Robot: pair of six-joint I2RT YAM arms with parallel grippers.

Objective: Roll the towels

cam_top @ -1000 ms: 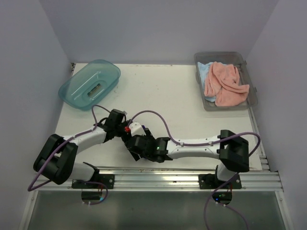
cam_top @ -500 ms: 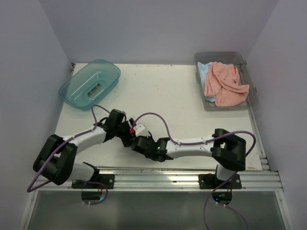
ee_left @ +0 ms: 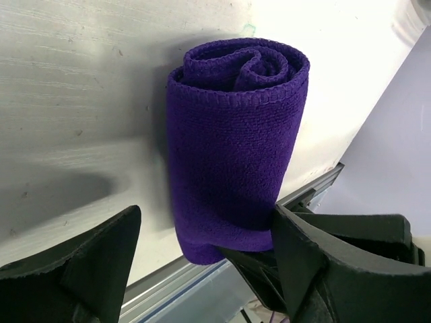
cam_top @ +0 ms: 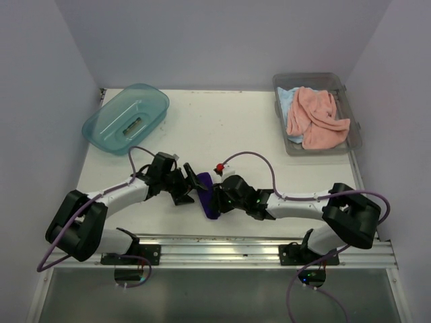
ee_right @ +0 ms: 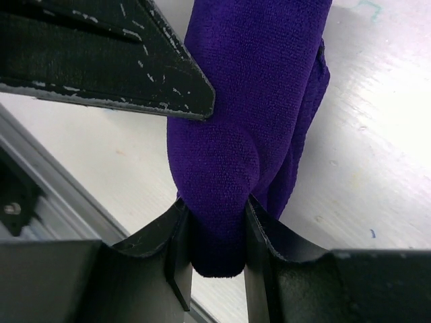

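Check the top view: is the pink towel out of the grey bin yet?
No, the pink towel lies crumpled inside the grey bin, partly over the light blue towel.

The pink towel [cam_top: 316,118] covers most of the light blue towel [cam_top: 285,99] in the bin [cam_top: 310,76].

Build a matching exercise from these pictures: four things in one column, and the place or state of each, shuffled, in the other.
Things
1. purple towel
2. pink towel
3. teal tub
4. left gripper

Places or states
A. open, gripping nothing
B. far left of the table
C. rolled up, pinched by the right gripper
D. heaped in the grey bin

Pairs: 1-C, 2-D, 3-B, 4-A
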